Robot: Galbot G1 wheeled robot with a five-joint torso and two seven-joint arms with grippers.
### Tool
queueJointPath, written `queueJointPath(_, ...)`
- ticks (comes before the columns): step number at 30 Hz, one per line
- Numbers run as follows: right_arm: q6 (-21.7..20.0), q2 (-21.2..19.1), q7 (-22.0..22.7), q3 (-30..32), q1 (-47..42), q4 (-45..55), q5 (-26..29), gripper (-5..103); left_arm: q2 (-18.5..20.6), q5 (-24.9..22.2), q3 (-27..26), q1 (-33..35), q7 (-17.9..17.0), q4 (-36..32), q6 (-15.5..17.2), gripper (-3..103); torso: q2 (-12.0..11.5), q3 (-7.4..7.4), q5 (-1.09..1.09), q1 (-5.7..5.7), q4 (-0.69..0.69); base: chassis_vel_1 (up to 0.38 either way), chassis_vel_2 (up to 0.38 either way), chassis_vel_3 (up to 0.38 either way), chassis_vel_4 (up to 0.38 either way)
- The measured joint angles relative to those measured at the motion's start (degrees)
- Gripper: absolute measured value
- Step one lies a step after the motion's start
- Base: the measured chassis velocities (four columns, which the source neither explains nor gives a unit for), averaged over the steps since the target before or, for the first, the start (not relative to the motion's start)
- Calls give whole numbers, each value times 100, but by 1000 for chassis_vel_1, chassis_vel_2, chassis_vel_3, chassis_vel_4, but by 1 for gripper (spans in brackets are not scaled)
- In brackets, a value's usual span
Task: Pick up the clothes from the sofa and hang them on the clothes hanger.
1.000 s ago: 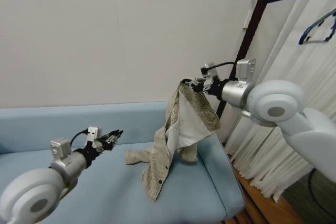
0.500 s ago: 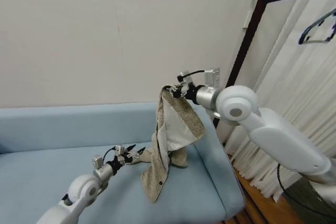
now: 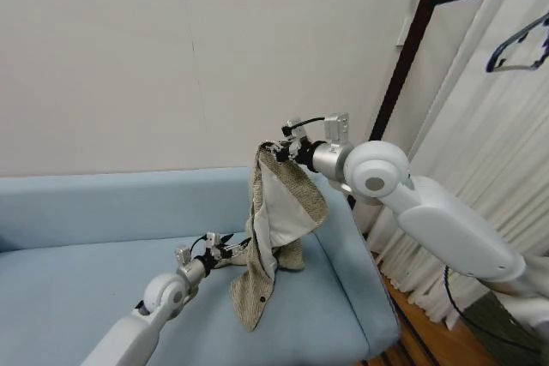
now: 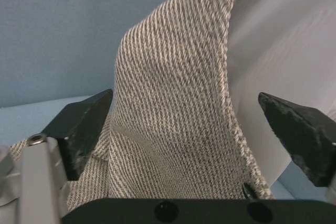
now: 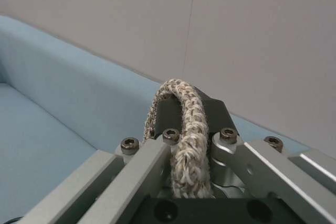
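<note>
Pickup half done: jacket lifted at one end, not yet hung.
Right gripper (image 3: pixel 280 148) has its jaws clamped on the jacket's (image 3: pixel 283 212) knit edge and holds it up above the sofa's (image 3: pixel 86 203) right end. The low hem and a sleeve lie on the seat there. Left gripper (image 3: pixel 225 244) sits low at that hem, jaws spread wide with fabric between them, nothing pinched as far as I can see. Left to do: clear the seat, carry to the rack (image 3: pixel 410 57), drape it. Room: open air above the seat, wall behind. Rack post stands just past the sofa's right end, curtain (image 3: pixel 480 169) and hanger (image 3: pixel 515 45) beyond. Likely snag point is the post.
</note>
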Motion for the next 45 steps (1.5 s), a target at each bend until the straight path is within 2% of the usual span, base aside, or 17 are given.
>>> queueJointPath(3,0,21,-1,-7,28,-1,15,1,-102,43,99,-88,-16,61,6,85,0,0,0,0,-1,0,0,0,0)
queueJointPath(12,1,67,3,-56,-2,26,17,1,-256,165,447,-379,-289,266,117,84,0,0,0,0,-2,0,0,0,0)
queueJointPath(13,3,93,3,-65,-7,18,16,1,-260,181,490,-414,-339,302,142,80,0,0,0,0,-2,0,0,0,0)
queueJointPath(16,5,132,4,-74,-9,1,17,1,-270,213,555,-462,-387,369,153,78,0,0,0,0,-1,0,0,0,0)
queueJointPath(19,8,164,5,-76,-9,-36,17,1,-325,244,684,-559,-513,450,191,63,1,0,-1,0,-1,0,0,0,0)
queueJointPath(20,8,164,5,-76,-9,-36,17,1,-325,244,684,-559,-513,450,191,63,1,0,-1,0,-1,0,0,0,0)
queueJointPath(21,9,169,5,-76,-7,-47,18,1,-335,256,727,-592,-549,484,200,57,1,0,-1,0,-1,0,0,0,0)
queueJointPath(24,9,175,5,-76,-4,-50,26,1,-350,278,796,-653,-569,575,205,52,1,0,0,0,-1,0,0,0,0)
queueJointPath(28,13,196,2,-75,0,-51,38,1,-445,321,932,-815,-571,772,208,30,1,0,0,0,-1,0,0,0,0)
queueJointPath(31,17,196,-7,-75,-6,-52,38,1,-493,340,1006,-888,-571,836,208,25,1,0,-1,0,-1,0,0,0,0)
queueJointPath(36,28,188,-12,-58,-28,-79,35,1,-527,396,1074,-969,-592,883,210,4,1,0,0,0,-2,0,0,0,0)
queueJointPath(45,47,150,-26,43,-87,-191,-41,1,-285,495,1004,-956,-908,589,225,0,1,0,-1,0,-1,0,0,0,0)
